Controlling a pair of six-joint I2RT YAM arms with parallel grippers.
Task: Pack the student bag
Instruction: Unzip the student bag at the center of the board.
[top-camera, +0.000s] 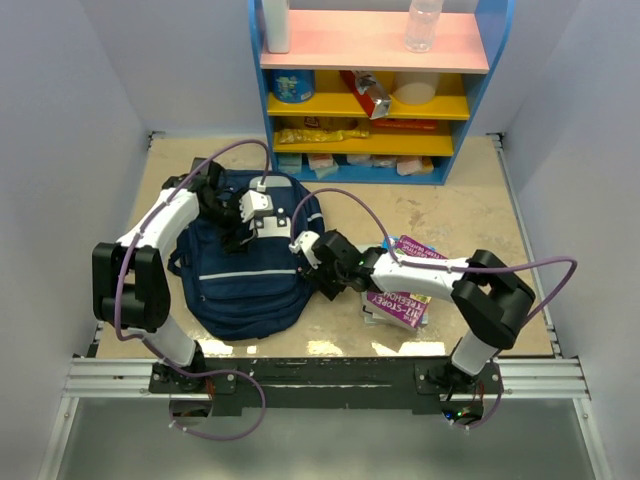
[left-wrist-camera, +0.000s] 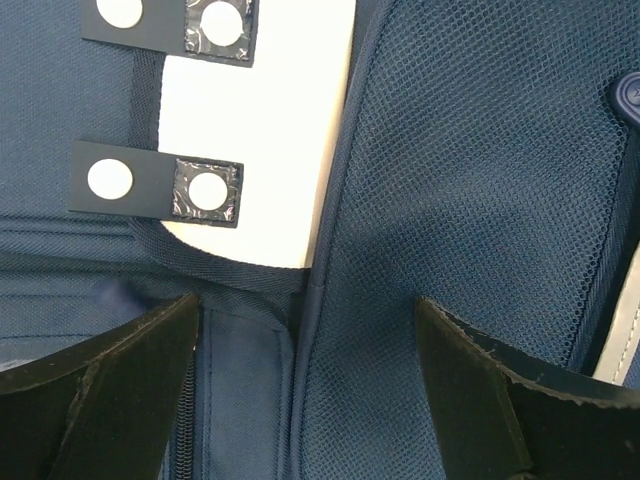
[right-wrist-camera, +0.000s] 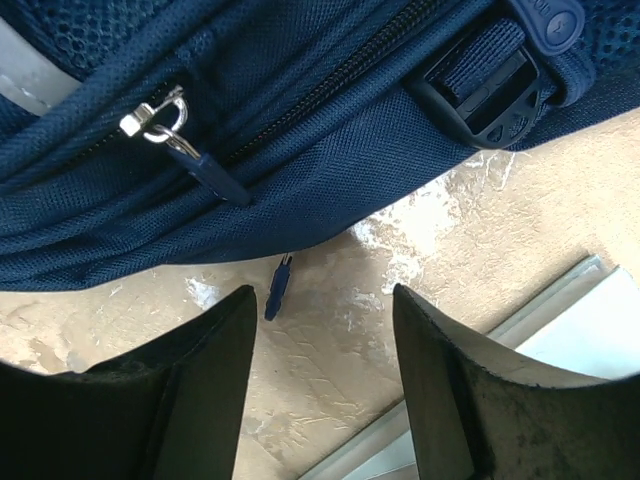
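The student bag (top-camera: 245, 270) lies flat on the bench (top-camera: 470, 215), left of centre. Its long axis runs from the near edge toward the shelf unit (top-camera: 370, 90) at the back. Both my arms reach it, the left over its upper half and the right pressed in at its right flank, with a stack of books (top-camera: 400, 305) on the bench under my right forearm.

My left fingers (left-wrist-camera: 110, 390) are spread wide and hold nothing. They hang just above the navy mesh and a seam, so on that side the bag sits straight under me.

My right fingers (right-wrist-camera: 180, 400) are also parted and empty. In the right wrist view they point at the bag's side wall, where it bulges over the bare bench. The zip track (right-wrist-camera: 330, 85) runs slantwise across that wall, from upper right to lower left in the view. The metal zip pull (right-wrist-camera: 165, 125) with its dark tab sits on that line, ahead of my gap and off to the left in the view, not between the pads. A second small dark tab (right-wrist-camera: 277, 290) hangs lower, almost in line with the gap. A black buckle (right-wrist-camera: 485, 95) sits off to the right.

I judge the right arm is the nearer one for the zip. The coming move depends on shifting forward and sideways along the zip line until that pull is between the pads.
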